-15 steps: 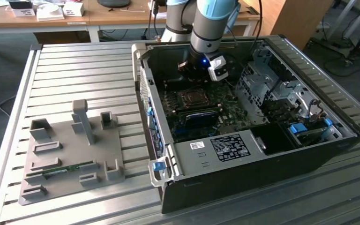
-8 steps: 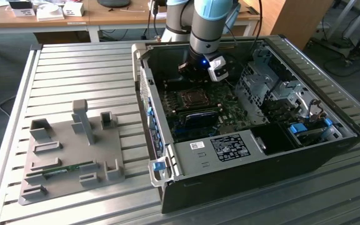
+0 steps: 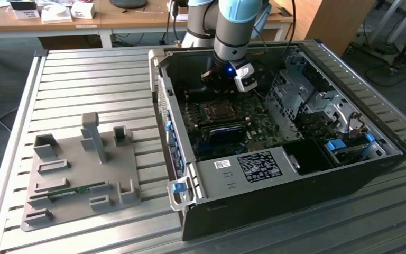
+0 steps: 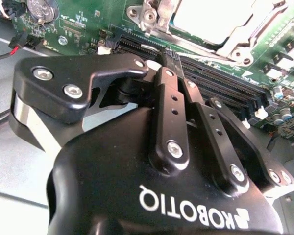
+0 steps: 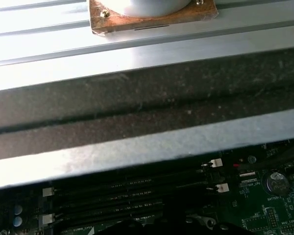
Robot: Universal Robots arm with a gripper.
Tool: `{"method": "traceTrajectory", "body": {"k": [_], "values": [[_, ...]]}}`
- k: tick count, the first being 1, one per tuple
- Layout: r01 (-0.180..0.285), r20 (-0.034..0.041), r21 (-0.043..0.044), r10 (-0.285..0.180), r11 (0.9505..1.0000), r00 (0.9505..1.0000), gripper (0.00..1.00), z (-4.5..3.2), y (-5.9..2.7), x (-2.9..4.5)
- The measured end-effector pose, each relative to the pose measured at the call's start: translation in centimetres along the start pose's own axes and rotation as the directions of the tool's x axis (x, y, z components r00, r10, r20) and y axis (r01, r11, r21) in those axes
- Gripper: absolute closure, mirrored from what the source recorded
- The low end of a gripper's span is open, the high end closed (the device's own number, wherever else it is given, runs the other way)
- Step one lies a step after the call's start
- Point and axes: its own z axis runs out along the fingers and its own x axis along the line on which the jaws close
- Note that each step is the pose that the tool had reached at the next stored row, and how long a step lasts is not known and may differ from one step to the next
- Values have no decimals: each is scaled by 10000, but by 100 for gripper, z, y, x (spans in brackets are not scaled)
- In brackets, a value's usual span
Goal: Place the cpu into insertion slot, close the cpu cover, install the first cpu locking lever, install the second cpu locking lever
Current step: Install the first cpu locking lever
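Inside the open computer case [image 3: 280, 201], the gripper [image 4: 172, 58] hangs just above the memory slots [image 4: 225, 81], fingers clenched with nothing visible between them. The chip [image 4: 210, 17] seems seated in the socket [image 3: 206, 112], under the cover [image 4: 245, 43]. Lever work here wants slow, level pushes that stay clear of the slots. The case lies on a slatted metal table [image 3: 83, 79], with wooden desks [image 3: 118, 18] behind.

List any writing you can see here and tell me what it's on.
White lettering on the end effector housing: a brand mark, not read out.
Large label on the computer case: too small to read.
Small sticker beside it: too small.
Motherboard markings: blurred.
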Motion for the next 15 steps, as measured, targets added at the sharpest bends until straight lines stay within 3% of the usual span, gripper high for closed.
{"method": "traceTrajectory", "body": {"k": [7,13,15], "values": [[-190,14,-152,190,9997,9998,89,-30,8,-2],[-208,11,-152,208,9997,9998,89,-30,8,-2],[-236,-107,-125,235,9996,9997,89,-30,8,-3]]}}
